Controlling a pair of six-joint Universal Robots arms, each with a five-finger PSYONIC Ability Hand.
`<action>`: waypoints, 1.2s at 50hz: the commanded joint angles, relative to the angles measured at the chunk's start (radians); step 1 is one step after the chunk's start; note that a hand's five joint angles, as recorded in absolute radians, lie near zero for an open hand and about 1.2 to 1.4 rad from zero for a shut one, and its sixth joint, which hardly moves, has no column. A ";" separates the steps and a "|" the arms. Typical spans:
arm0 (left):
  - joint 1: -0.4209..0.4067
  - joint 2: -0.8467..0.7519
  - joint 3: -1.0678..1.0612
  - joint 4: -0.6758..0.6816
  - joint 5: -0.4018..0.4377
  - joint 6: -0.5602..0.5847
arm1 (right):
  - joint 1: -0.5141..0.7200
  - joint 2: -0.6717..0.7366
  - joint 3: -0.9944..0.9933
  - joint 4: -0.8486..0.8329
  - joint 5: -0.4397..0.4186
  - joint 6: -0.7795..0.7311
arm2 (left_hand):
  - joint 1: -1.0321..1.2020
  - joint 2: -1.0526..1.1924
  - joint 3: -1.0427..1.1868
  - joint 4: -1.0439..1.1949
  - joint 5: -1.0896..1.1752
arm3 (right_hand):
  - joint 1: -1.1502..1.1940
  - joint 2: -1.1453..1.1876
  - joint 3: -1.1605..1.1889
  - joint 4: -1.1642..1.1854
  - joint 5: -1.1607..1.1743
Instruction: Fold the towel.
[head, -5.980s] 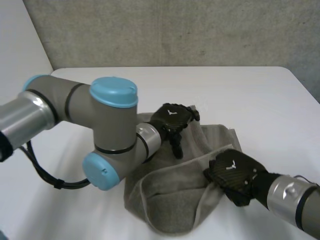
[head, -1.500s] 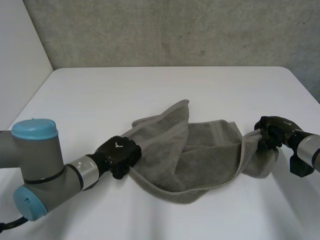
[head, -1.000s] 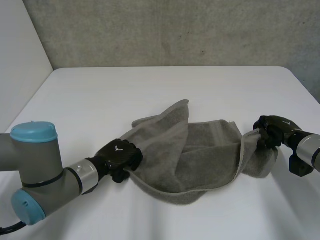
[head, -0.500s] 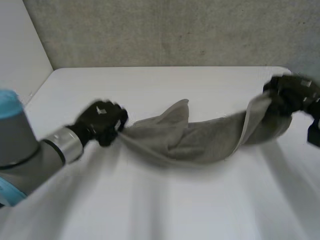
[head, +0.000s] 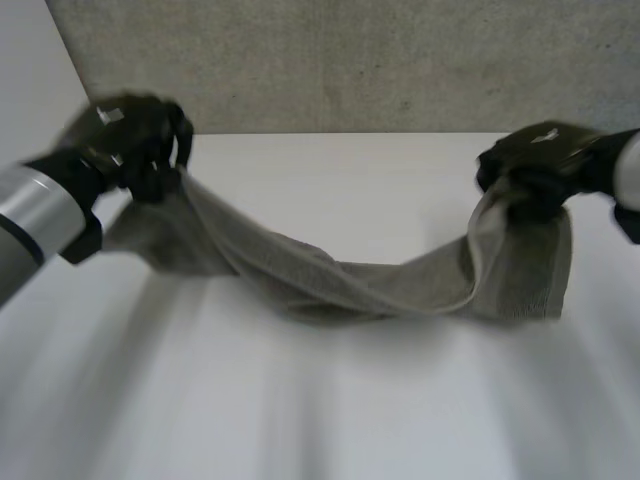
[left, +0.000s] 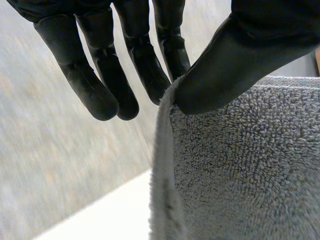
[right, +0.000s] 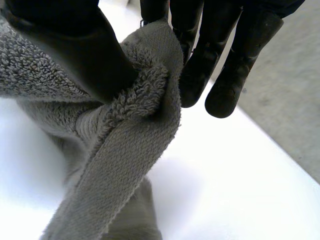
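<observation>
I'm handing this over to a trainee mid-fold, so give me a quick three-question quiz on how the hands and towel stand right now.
1. True or false: the left hand pinches the towel between thumb and fingers.
2. The towel's middle: A) lies folded flat; B) sags between the raised hands towards the table; C) is bunched under one palm.
3. What does the right hand hold?
Key: 1 true; 2 B; 3 a bunched edge of the towel.
</observation>
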 joint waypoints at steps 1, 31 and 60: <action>-0.031 -0.240 0.117 -0.068 -0.068 0.231 | 0.134 0.059 -0.011 -0.228 0.102 -0.022 | -0.006 -0.092 -0.139 -0.111 -0.233 | 0.104 0.140 0.087 0.070 0.099; -0.063 -0.319 0.296 0.409 -0.255 0.047 | 0.174 0.057 0.083 -1.087 0.034 0.334 | -0.006 -0.092 -0.139 -0.111 -0.233 | 0.104 0.140 0.087 0.070 0.099; -0.032 -0.254 -0.433 0.515 -0.083 0.386 | -0.009 0.108 0.619 -0.754 -0.024 -0.121 | -0.006 -0.092 -0.139 -0.111 -0.233 | -0.831 -0.795 -0.848 -0.865 -0.836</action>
